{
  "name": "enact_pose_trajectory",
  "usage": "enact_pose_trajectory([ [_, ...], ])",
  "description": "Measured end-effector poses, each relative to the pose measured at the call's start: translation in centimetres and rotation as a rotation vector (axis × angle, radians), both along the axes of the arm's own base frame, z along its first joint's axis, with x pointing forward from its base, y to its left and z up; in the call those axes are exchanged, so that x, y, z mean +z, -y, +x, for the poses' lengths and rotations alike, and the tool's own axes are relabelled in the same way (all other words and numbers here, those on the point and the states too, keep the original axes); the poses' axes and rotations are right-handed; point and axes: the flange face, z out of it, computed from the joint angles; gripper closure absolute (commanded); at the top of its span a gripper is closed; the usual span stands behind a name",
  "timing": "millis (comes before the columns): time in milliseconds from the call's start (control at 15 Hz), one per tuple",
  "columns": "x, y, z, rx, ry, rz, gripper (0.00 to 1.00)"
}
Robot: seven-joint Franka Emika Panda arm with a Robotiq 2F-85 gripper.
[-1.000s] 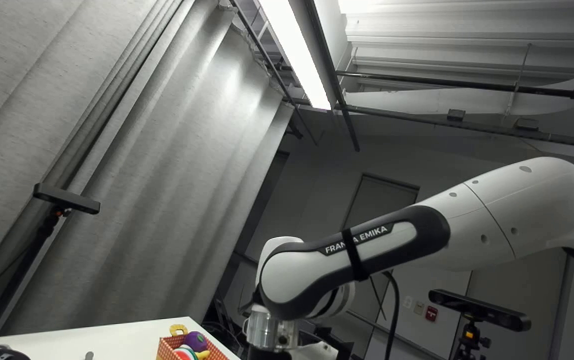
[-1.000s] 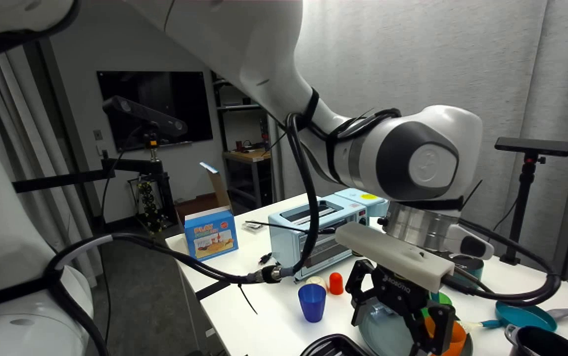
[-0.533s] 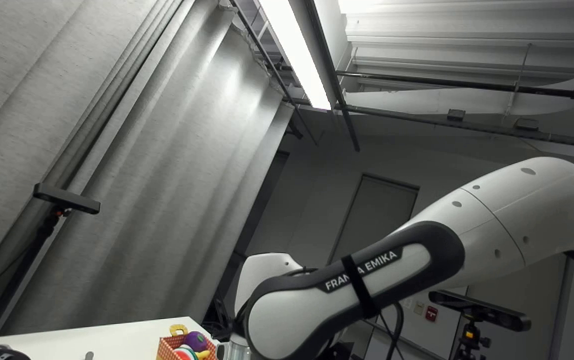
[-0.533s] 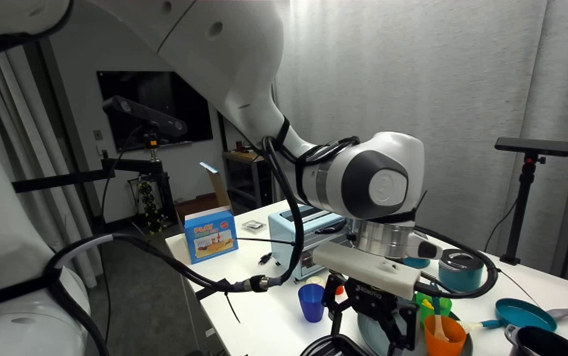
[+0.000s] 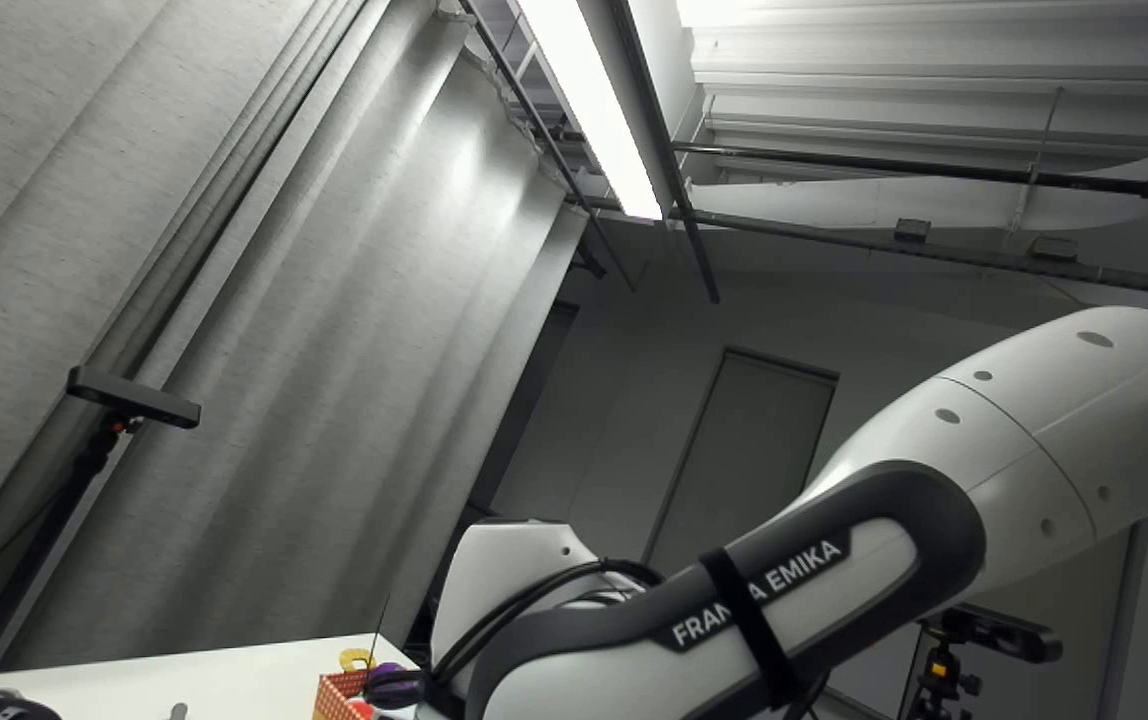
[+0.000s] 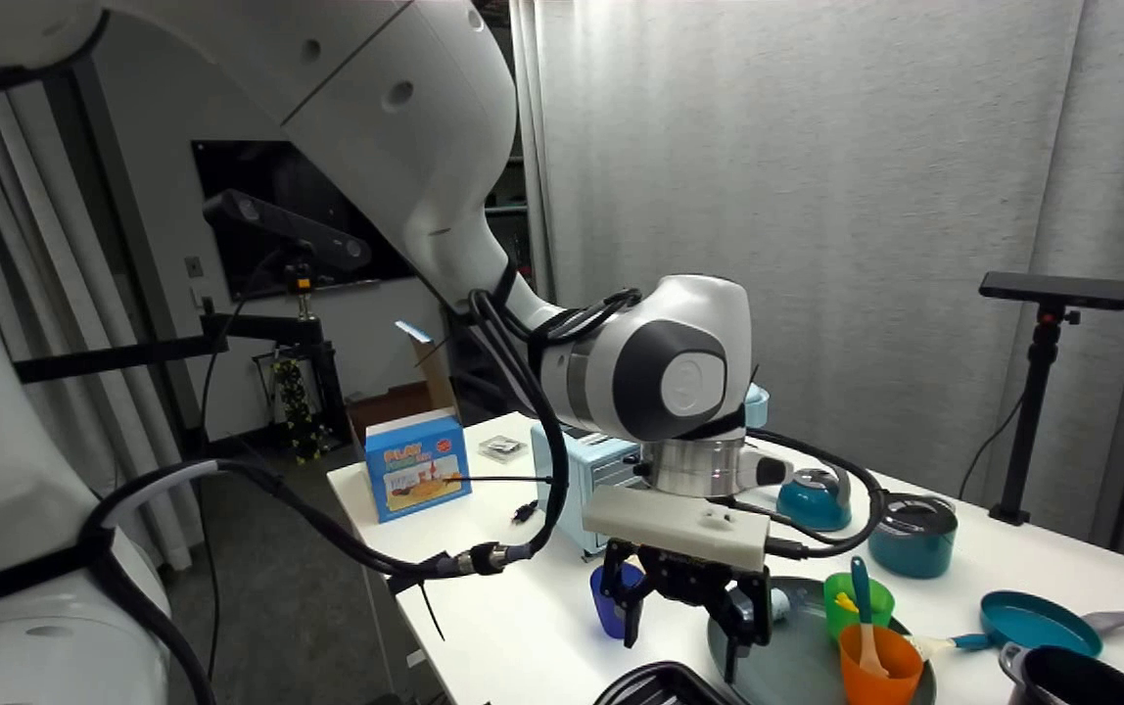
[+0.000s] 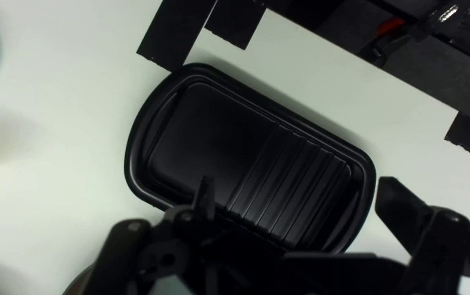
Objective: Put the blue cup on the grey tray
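Note:
The blue cup (image 6: 606, 609) stands upright on the white table in an exterior view, partly hidden behind a finger of my gripper. My gripper (image 6: 681, 654) is open and empty, with its fingers pointing down. In the wrist view my gripper (image 7: 296, 192) shows a wide gap between its fingertips, and the blue cup is out of view there. A round grey tray (image 6: 787, 658), like a plate, lies to the right of my gripper. It carries an orange cup (image 6: 877, 676) with a spatula in it, and a green cup (image 6: 881, 604).
A black ridged tray (image 7: 214, 135) lies below my gripper near the table edge; it also shows in an exterior view (image 6: 665, 680). A light blue toaster (image 6: 586, 485) stands behind the blue cup. A teal pan (image 6: 1037, 624) and teal pots (image 6: 912, 537) stand right. A toy basket (image 5: 336, 697) shows.
My gripper has moved left, from over the grey tray towards the blue cup, and has turned somewhat. It stays open. The arm has sunk lower in both exterior views. The cup has not moved.

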Motion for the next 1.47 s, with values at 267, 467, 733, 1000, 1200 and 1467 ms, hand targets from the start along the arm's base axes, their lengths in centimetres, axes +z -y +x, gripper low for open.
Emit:
enact_pose_trajectory([
  [267, 0.4, -2.2, -0.5, 0.076, 0.054, 0.009, 0.0],
  [467, 0.9, -3.8, -0.8, 0.128, 0.095, 0.019, 0.0],
  [733, 1.2, -5.6, -1.5, 0.179, 0.117, 0.022, 0.0],
  [1000, 1.4, -5.8, -1.6, 0.184, 0.12, 0.022, 0.0],
  [1200, 1.4, -5.8, -1.6, 0.184, 0.121, 0.022, 0.0],
  [1467, 1.3, -5.7, -1.4, 0.182, 0.119, 0.022, 0.0],
])
